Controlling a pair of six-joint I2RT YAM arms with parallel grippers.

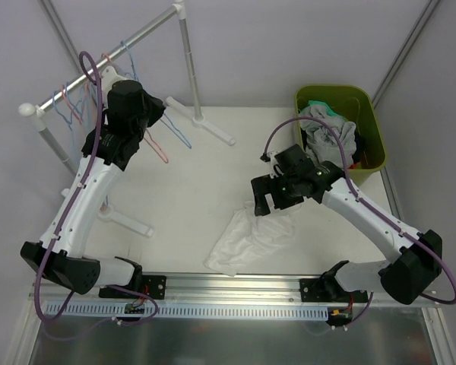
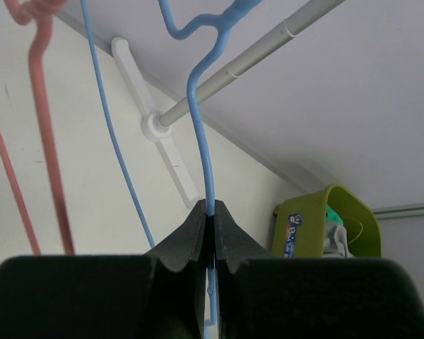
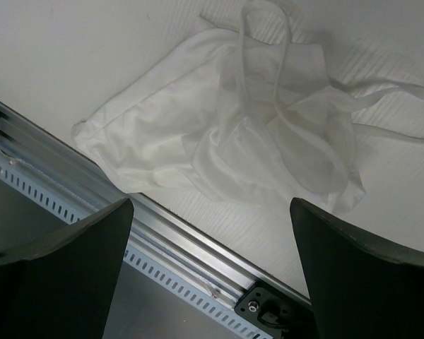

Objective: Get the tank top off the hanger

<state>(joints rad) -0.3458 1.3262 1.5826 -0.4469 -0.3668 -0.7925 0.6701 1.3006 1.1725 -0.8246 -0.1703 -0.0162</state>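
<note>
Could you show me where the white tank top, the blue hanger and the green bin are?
white tank top (image 3: 219, 141): right wrist view, middle of the crumpled fabric.
blue hanger (image 2: 202, 141): left wrist view, straight stretch of its wire.
green bin (image 1: 334, 93): top view, its far rim.

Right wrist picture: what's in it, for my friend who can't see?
A white tank top lies crumpled on the white table, off any hanger, beside a metal rail. The right pincer hangs open above it, holding nothing.
</note>
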